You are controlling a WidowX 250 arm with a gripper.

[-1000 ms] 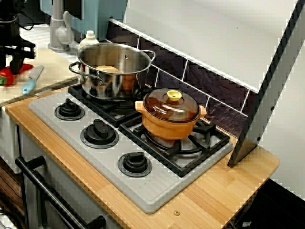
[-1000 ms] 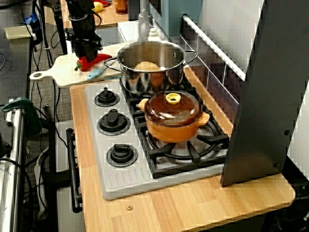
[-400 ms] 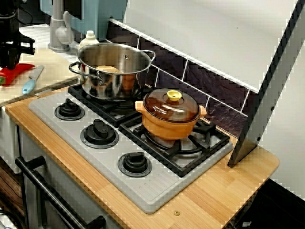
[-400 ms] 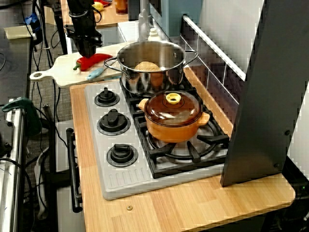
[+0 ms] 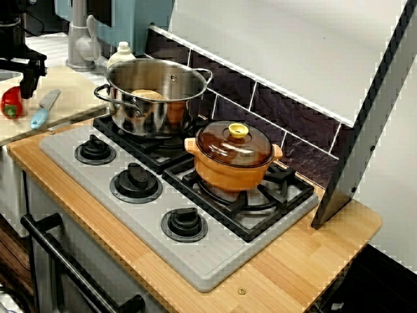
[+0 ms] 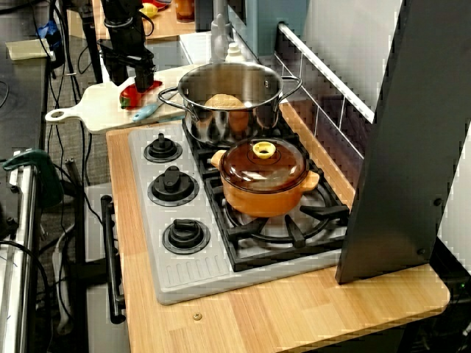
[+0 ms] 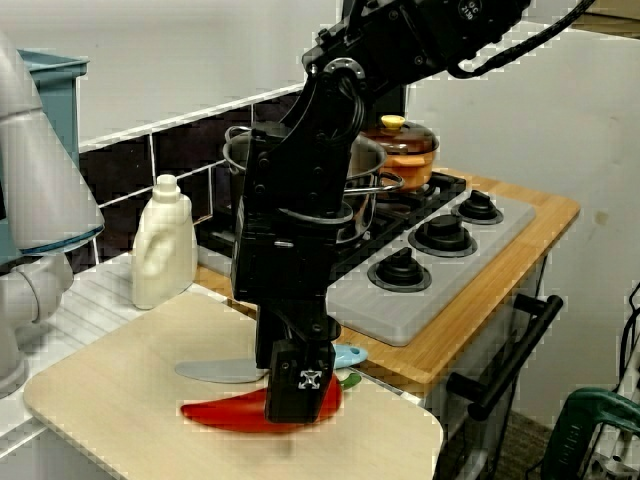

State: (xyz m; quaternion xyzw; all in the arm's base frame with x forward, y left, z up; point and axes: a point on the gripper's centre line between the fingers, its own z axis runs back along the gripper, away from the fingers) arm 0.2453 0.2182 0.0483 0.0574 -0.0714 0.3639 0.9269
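Steel pot holds a tan lump; the gripper straddles a red pepper, jaws apart.

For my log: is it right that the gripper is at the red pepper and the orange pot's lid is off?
No: the lid is on the orange pot, as the view from the side shows. The gripper is at the red pepper.

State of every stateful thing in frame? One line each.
gripper: open, straddling the red pepper
red pepper: lying flat on the cutting board
knife: flat on the cutting board
steel pot: uncovered, tan food inside
orange pot: lid on
bottle: upright, capped
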